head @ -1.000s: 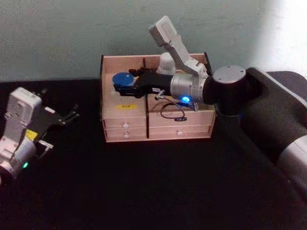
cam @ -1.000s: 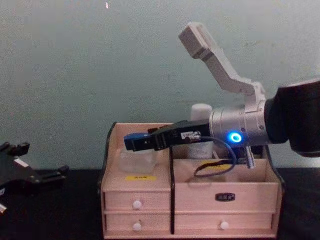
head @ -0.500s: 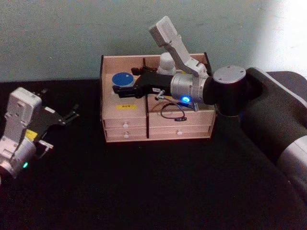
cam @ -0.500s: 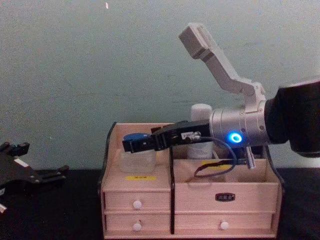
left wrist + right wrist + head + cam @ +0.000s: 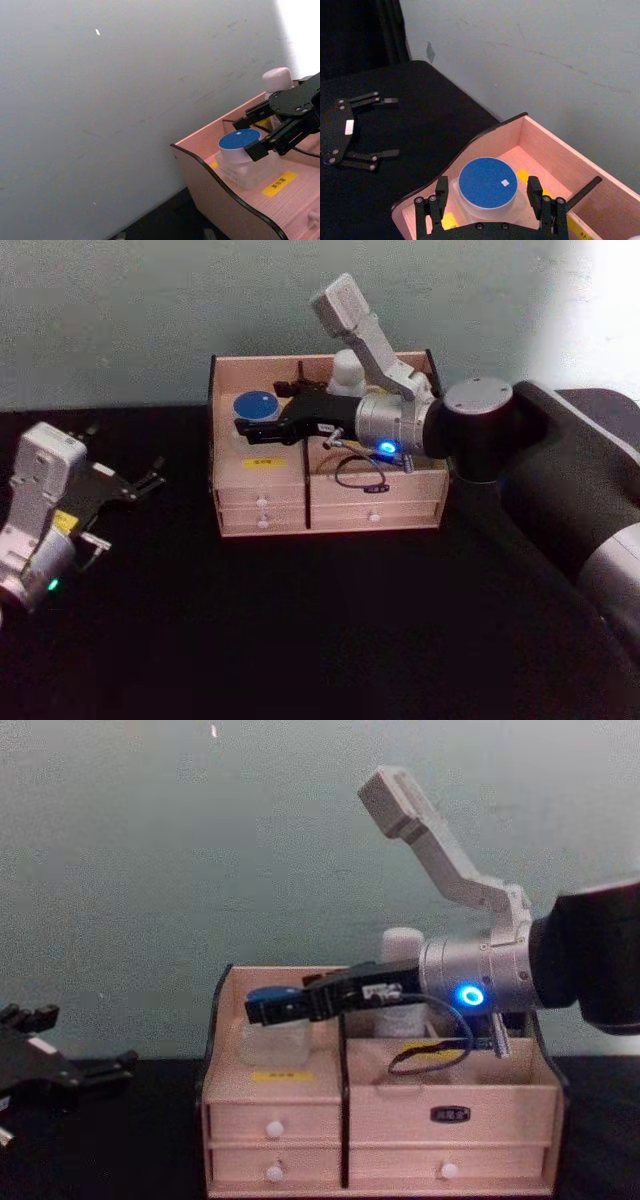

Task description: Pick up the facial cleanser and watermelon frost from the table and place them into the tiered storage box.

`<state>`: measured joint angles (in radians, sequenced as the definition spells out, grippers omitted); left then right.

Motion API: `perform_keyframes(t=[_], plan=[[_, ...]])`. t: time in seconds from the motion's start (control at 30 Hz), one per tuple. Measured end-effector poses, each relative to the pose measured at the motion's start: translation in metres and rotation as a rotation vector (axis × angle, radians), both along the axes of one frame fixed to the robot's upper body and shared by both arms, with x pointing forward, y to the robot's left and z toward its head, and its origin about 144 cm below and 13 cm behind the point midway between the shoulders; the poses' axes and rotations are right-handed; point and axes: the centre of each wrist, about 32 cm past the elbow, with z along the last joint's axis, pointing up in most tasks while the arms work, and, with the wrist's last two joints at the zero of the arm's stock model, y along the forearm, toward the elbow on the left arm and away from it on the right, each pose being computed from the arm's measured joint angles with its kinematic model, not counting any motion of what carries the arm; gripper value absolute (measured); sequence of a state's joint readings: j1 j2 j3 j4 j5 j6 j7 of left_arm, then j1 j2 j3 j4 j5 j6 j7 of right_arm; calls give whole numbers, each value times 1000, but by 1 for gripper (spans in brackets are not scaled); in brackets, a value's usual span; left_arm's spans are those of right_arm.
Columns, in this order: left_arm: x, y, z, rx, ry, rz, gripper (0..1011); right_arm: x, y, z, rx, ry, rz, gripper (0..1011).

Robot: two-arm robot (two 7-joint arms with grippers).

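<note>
Right gripper (image 5: 487, 196) | fingers spread, flanking blue-lidded jar (image 5: 486, 186) | left gripper (image 5: 128, 486) spread

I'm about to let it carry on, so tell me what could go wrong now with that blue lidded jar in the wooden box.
1. The right end effector has its fingers open on either side of the blue-lidded jar; pulling back off-line could clip the jar and tip it.
2. The dark divider and the tiered storage box wall sit close by, so a finger might snag.
3. The white-capped bottle stands just behind the arm and could get nudged.
</note>
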<state>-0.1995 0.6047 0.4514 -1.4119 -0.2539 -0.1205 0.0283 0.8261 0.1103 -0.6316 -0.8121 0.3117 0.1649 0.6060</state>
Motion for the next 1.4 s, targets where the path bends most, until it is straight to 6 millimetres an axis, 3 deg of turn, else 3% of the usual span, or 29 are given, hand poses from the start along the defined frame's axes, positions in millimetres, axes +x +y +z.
perform_keyframes(t=[0.57, 0.9, 1.4], plan=[[0, 0, 0, 0, 0, 0, 1001, -15, -15, 22, 73, -78, 7, 1002], [0, 0, 0, 0, 0, 0, 1001, -31, -39, 37, 125, -151, -41, 1002], [0, 0, 0, 0, 0, 0, 1001, -48, -91, 35, 130, -192, -206, 1002]])
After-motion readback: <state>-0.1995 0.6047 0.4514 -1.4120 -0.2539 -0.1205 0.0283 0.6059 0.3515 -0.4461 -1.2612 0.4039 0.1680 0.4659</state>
